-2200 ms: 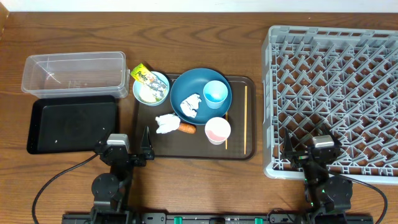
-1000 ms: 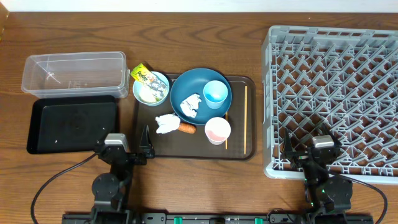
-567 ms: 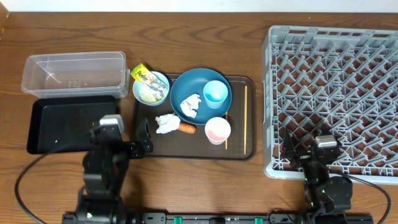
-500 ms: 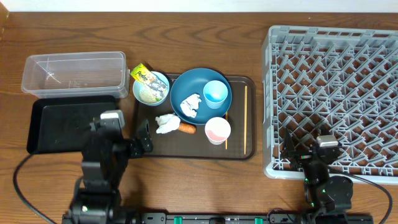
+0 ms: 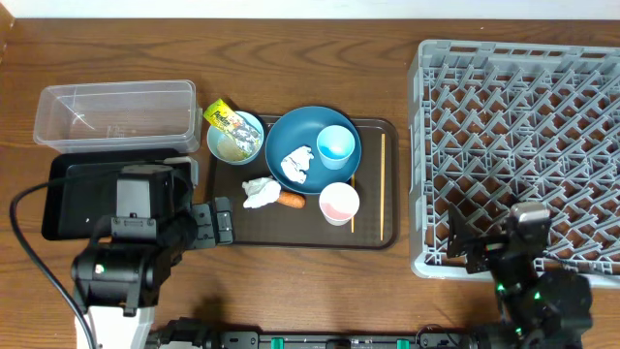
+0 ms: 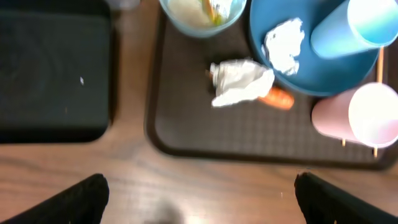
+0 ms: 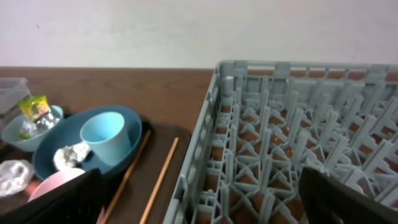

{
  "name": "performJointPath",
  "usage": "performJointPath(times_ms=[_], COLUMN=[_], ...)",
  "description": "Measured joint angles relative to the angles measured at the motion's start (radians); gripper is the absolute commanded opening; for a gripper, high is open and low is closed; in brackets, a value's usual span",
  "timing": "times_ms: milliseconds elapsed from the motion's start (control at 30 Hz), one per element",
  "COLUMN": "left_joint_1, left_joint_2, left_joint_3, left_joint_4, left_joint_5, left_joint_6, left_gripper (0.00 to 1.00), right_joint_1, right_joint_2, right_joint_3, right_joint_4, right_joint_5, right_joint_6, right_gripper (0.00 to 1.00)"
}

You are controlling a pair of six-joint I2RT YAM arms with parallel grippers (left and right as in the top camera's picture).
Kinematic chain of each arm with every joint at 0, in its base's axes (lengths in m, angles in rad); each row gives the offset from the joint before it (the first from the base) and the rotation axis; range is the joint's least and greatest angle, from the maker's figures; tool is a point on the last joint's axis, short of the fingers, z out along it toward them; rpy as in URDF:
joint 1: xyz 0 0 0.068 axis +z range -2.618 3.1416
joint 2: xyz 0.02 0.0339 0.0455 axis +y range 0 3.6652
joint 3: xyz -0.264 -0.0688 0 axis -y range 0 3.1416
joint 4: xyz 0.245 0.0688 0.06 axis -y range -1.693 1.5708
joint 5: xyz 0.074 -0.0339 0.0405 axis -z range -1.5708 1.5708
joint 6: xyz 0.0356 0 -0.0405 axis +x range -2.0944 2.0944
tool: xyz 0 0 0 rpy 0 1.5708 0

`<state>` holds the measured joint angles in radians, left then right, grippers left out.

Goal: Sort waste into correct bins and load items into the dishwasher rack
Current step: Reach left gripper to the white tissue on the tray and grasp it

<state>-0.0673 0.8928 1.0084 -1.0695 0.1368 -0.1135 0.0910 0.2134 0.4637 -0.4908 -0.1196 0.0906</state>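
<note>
The left claw (image 5: pixel 219 221) hovers over the wooden surface (image 5: pixel 320 291) just off the near-left corner of the brown serving tray (image 5: pixel 291 235). Its fingers (image 6: pixel 78 200) are spread wide with nothing between them. Its arm covers part of the black tray (image 5: pixel 73 194), which lies just in front of the clear tub (image 5: pixel 116 114). On the serving tray sits the blue dish (image 5: pixel 310 131), holding the upright light-blue cup (image 5: pixel 336 145) and one tissue wad (image 5: pixel 296 163). A second tissue wad (image 5: pixel 258 192) lies on the tray beside the dish, touching the carrot (image 5: pixel 292 202). The pink cup (image 5: pixel 339 202) stands just in front of the dish. The chopsticks (image 5: pixel 383 174) lie apart from each other along the tray's right side. The pale-blue bowl (image 5: pixel 235 139) with rice (image 6: pixel 186 9) sits at the tray's far-left corner, and the yellow wrapper (image 5: pixel 221 114) rests on its rim. The right claw (image 5: pixel 455 240) hangs at the near-left corner of the dishwasher rack (image 5: pixel 523 126), fingers (image 7: pixel 348 199) wide apart and empty.
</note>
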Motion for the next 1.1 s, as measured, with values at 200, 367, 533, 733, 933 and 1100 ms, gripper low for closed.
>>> performJointPath(times_ms=[200,367,533,733,933,1100], left_joint_1=[0.0,0.0,0.0,-0.002,-0.009,-0.049], left_joint_2=[0.016,0.016,0.054,0.199,0.39,0.55], left_joint_3=[0.01,0.01,0.01,0.01,0.01,0.01], left_joint_4=[-0.071,-0.008,0.108,0.14,0.159,0.214], left_joint_5=[0.01,0.04,0.082,0.101,0.105,0.108], left_joint_6=[-0.014,-0.045,-0.07,-0.101,-0.152,-0.169], left_gripper=[0.98,0.98,0.98,0.98,0.98,0.99], right_joint_1=[0.0,0.0,0.0,0.0,0.0,0.0], right_joint_2=[0.265,0.473,0.606,0.636,0.636,0.636], right_joint_3=[0.232,0.391,0.443,0.444,0.445,0.446], right_joint_4=[-0.238,-0.425,-0.45,-0.456,-0.459,-0.459], right_joint_5=[-0.013,-0.019,-0.019,0.005,0.031,0.04], right_joint_6=[0.003,0.003,0.001,0.001,0.001,0.001], right_gripper=[0.99,0.99,0.99,0.99,0.99,0.99])
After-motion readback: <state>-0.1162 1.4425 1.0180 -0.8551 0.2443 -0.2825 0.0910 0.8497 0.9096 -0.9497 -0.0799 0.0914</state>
